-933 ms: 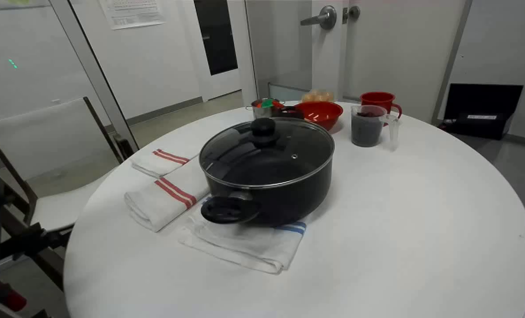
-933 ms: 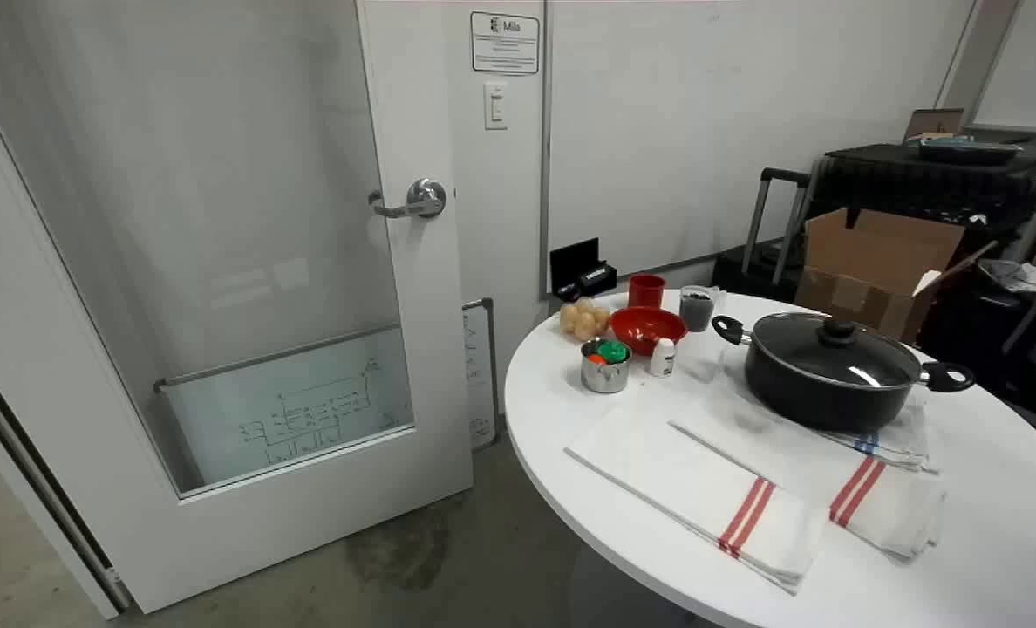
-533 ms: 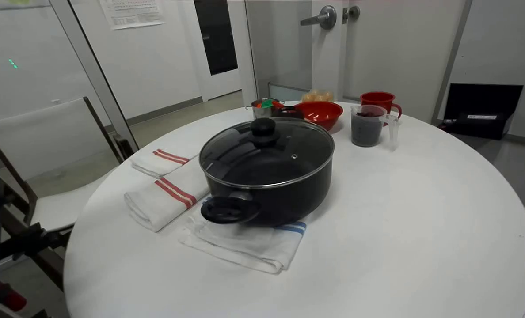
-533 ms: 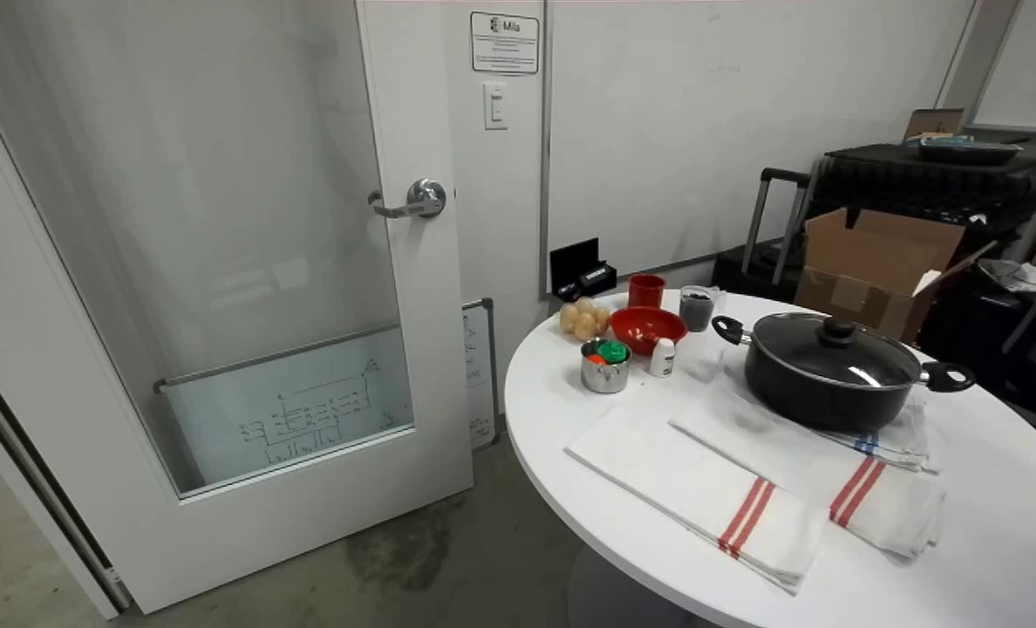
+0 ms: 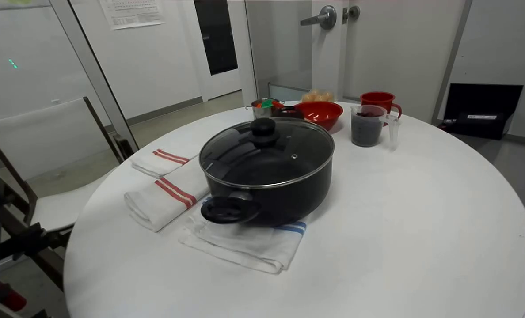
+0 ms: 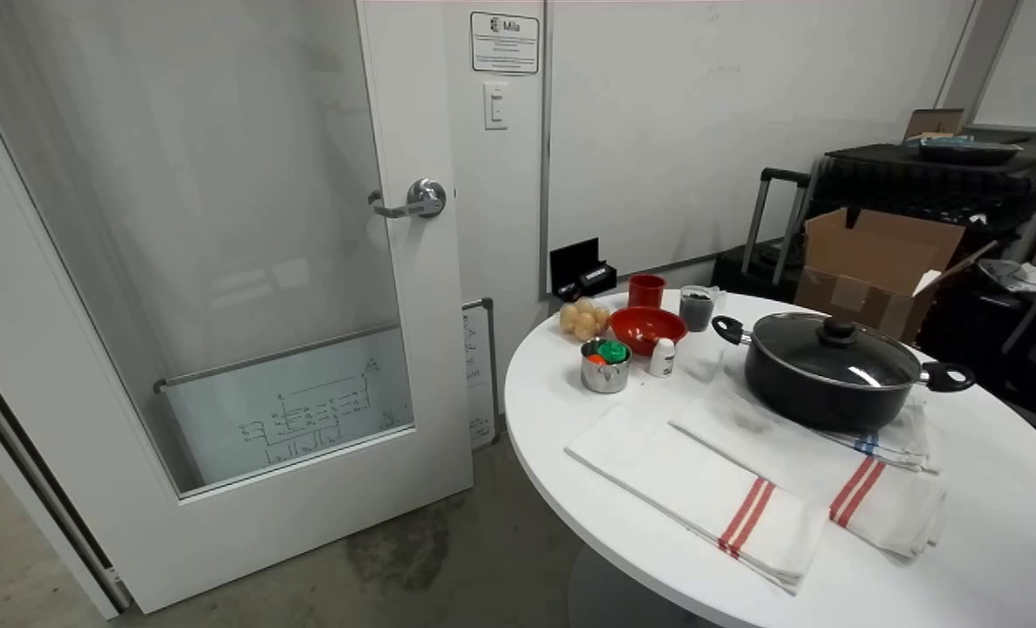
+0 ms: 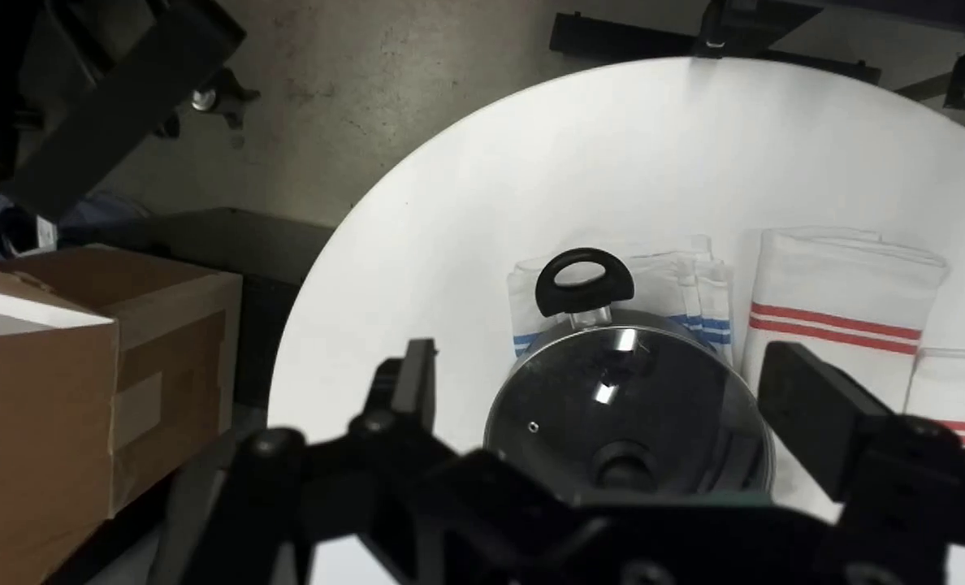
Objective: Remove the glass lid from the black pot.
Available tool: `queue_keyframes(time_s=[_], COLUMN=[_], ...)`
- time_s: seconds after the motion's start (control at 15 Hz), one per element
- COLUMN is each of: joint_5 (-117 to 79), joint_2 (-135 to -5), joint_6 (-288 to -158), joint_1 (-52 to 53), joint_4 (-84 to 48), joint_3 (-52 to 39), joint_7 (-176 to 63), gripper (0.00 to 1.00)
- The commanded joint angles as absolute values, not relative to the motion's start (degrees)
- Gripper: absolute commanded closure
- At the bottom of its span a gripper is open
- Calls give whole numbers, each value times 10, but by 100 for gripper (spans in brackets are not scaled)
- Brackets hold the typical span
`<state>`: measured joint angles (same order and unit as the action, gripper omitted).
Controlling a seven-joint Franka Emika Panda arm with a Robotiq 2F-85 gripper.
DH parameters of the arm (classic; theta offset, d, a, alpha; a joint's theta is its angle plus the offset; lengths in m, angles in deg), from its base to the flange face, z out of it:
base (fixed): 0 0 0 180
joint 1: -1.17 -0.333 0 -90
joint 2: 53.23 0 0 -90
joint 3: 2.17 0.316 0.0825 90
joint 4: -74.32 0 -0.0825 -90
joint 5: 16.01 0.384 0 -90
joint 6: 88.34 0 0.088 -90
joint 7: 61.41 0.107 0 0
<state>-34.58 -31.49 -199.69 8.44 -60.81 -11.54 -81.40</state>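
The glass lid (image 5: 298, 145) lies flat on the black pot (image 5: 298, 198), its black knob (image 5: 263, 128) upright in the centre. In an exterior view the lid (image 6: 884, 349) and pot (image 6: 814, 397) show the same, with both side handles visible. In the wrist view I look down on the lid (image 7: 637, 382); the lower part of its knob is hidden behind my gripper's body. My gripper (image 7: 604, 374) is open and empty, its fingers wide apart on either side of the pot and above it. The gripper does not show in either exterior view.
The pot stands on a folded blue-striped towel (image 5: 245, 247) on the round white table (image 5: 399, 238). Red-striped towels (image 5: 169, 198) lie beside it. A red bowl (image 5: 320, 112), measuring cup (image 5: 366, 130), red mug (image 5: 377, 99) and small metal pot (image 6: 605, 375) stand near it.
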Motion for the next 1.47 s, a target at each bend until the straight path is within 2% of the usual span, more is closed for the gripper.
queue_keyframes(time_s=[0.0, 0.47, 0.93, 1.4], joint_5=[-322, -196, -97, -113], joint_2=[-373, -529, -695, -819], joint_6=[-2059, -2163, -2160, -2166], joint_1=[68, 65, 100, 125], joint_4=[-592, -535, -414, -323], joint_3=[-137, -149, -99, -47], joint_7=[-875, -1039, -1154, -1150], gripper=[0, 0, 0, 0])
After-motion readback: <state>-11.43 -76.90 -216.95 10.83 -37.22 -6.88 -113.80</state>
